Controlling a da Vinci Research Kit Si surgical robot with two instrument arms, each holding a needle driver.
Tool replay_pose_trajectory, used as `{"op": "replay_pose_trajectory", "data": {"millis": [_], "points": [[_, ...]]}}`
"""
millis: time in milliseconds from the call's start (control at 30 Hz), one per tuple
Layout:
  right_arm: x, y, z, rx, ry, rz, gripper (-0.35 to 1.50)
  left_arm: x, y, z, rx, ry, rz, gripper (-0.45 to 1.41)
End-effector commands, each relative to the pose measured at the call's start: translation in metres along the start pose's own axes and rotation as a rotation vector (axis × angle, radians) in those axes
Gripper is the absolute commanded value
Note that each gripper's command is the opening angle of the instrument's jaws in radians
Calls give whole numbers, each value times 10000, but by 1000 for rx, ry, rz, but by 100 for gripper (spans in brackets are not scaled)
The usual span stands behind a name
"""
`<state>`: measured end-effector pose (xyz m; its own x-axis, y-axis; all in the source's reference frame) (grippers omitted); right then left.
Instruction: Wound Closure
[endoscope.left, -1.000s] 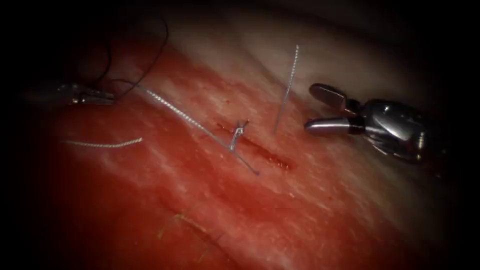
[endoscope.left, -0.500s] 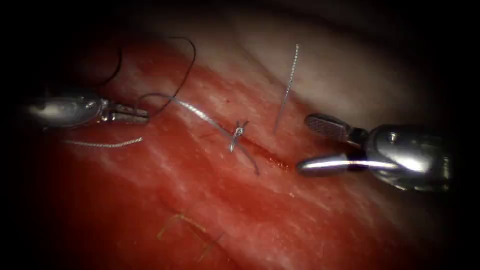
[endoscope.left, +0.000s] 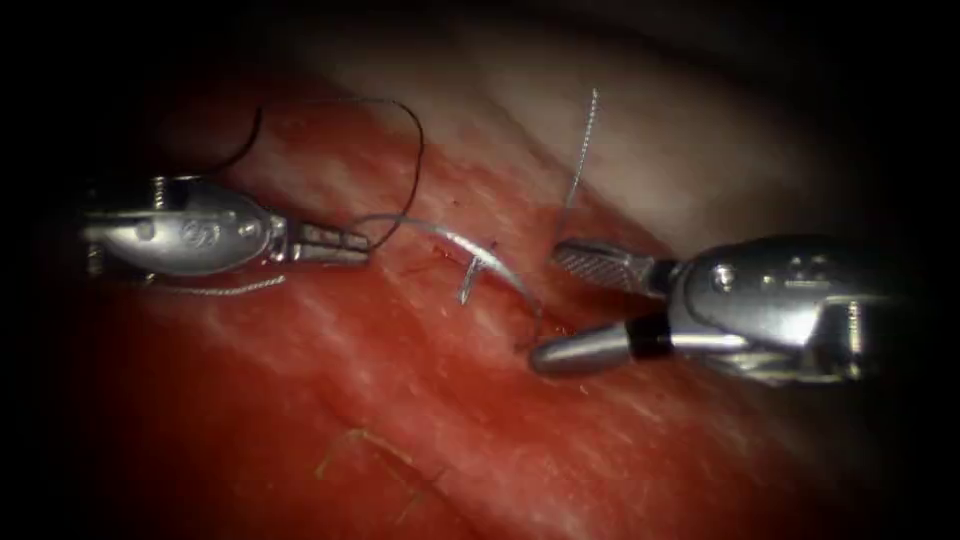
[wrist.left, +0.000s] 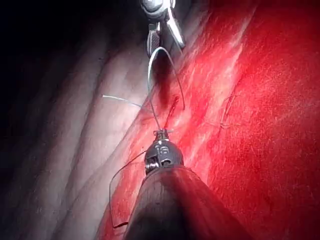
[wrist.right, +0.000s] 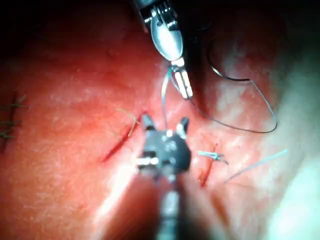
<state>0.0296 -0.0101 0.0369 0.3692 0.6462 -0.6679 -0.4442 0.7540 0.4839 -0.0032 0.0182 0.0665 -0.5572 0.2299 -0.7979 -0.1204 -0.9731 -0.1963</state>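
The silver left tool (endoscope.left: 345, 243), at nine o'clock from the dark-red slit-like cut (endoscope.left: 540, 315), is clamped, apparently, on the pale braided thread (endoscope.left: 470, 250); the steel right tool (endoscope.left: 550, 305), jaws apart, holds nothing.

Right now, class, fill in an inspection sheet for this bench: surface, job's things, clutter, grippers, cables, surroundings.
Surface: tissue, wet with red fluid; cut near the middle.
Job's things: thread arcs from the left tool past a knot to the tissue just below the cut's right part.
Clutter: cut thread ends, one lying left of the cut, one standing to its right.
Grippers: left tool shut on the thread; right tool open, holding nothing, at the cut's right end.
Cables: nothing seen.
Surroundings: dark, nothing seen.
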Motion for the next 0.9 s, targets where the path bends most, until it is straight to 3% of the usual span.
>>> {"op": "replay_pose_trajectory", "data": {"millis": [33,200,367,600,900], "points": [[8,-9,12,4,-5,1,138,-1,2,9,-2,2,0,-45],[23,-16,24,-11,-64,-6,138,5,7,8,-3,7,13,-45],[39,-17,18,-41,-136,-37,138,15,7,5,1,14,18,-45],[74,-29,14,-33,-224,-89,136,45,5,11,16,19,14,-45],[59,-25,33,-39,-283,-102,131,56,11,14,27,11,23,-45]]}}
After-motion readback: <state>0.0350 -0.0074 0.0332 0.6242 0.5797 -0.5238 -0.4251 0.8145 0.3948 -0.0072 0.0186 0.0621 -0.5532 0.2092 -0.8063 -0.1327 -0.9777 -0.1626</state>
